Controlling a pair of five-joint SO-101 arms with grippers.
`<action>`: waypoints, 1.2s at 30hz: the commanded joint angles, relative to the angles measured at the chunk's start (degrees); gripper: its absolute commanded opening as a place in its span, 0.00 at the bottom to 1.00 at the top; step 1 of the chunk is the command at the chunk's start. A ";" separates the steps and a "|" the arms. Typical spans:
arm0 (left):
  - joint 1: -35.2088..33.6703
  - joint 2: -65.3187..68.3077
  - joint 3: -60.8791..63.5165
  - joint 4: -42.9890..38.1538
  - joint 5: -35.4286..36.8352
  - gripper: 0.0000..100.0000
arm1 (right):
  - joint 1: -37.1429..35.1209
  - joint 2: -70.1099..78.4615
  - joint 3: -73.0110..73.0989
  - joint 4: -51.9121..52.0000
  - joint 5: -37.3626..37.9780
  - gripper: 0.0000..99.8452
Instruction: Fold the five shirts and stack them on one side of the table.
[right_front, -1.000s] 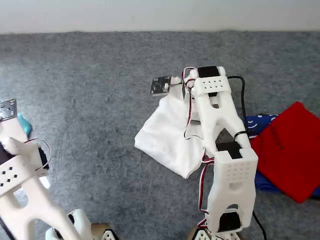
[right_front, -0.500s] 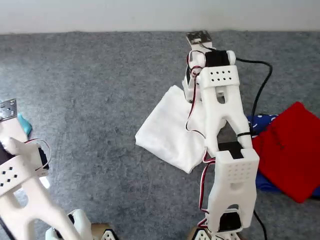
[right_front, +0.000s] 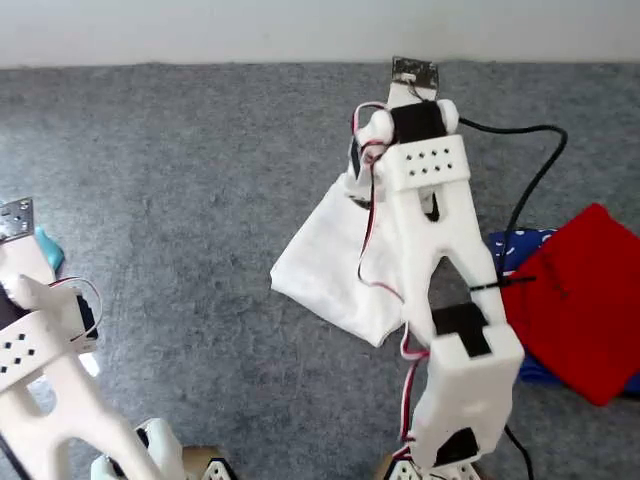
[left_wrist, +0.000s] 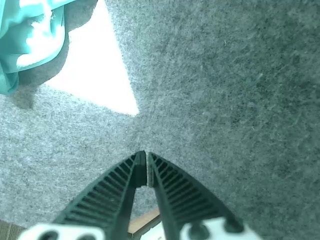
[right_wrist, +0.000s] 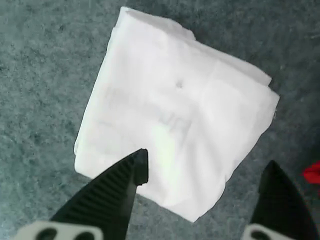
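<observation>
In the high view, the grey table carries four shirts that can be counted. At the right edge a red shirt lies flat on top of a blue patterned shirt, so these two seem to be folded and already form the stack. The white shirt lies near the middle of the table as a neat square packet, apart from the stack. It looks folded but is not yet put on the pile. The right arm stretches over the far corner of the white shirt. At the left edge, a small piece of a teal shirt shows beside the left arm.

In the left wrist view, the left gripper has its jaws pressed together with nothing between them, and it hangs above bare table. The teal shirt lies a little away from it in a loose, wrinkled heap, so it appears not to be folded yet.

In the right wrist view, the right gripper is spread wide and holds nothing. It hovers above the white shirt, whose edges lie one upon another in tidy layers.

As a judgement, the task is about half done: two shirts are stacked and one is folded and waits to be carried to the pile. The teal one is left to fold and stack.
</observation>
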 joint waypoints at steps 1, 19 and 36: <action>-0.26 -1.14 -0.04 -0.26 -0.53 0.01 | -1.36 -6.46 6.07 2.15 -6.07 0.45; -0.26 -1.14 -0.04 -0.18 -0.53 0.01 | 0.66 16.22 18.11 -25.80 -17.32 0.52; -0.26 -1.14 -0.04 -0.09 -0.53 0.01 | 4.70 24.04 16.00 -23.08 -11.43 0.01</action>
